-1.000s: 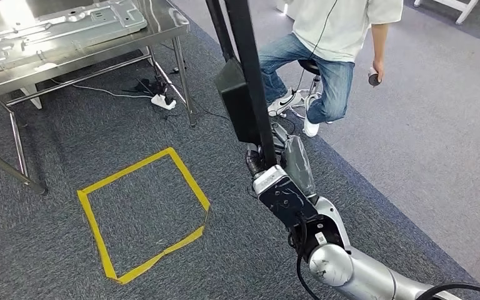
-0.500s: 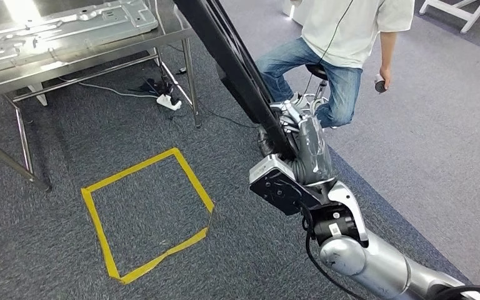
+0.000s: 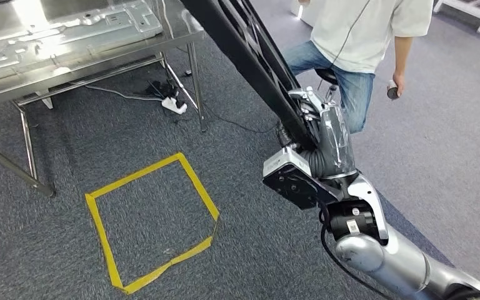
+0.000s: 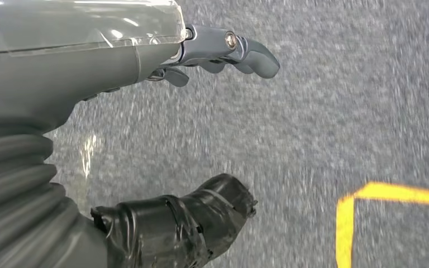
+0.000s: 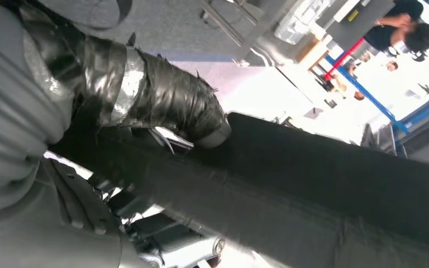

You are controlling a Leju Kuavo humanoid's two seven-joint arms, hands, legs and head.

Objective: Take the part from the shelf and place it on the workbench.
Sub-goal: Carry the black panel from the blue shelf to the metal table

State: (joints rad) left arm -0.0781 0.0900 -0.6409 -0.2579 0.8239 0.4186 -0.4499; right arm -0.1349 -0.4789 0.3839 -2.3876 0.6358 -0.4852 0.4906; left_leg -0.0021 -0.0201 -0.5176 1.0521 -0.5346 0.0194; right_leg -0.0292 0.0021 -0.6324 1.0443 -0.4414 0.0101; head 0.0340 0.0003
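You had the long black flat part (image 3: 250, 59) clamped in the right hand's (image 3: 315, 134) fingers, mid-carry, left hand (image 4: 145, 139) spread and idle; next, swing toward the steel workbench (image 3: 100, 50).

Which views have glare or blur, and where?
Head view: strong glare on the steel workbench. Left wrist view: carpet smeared by motion blur. Right wrist view: background overexposed to white behind the dark part.
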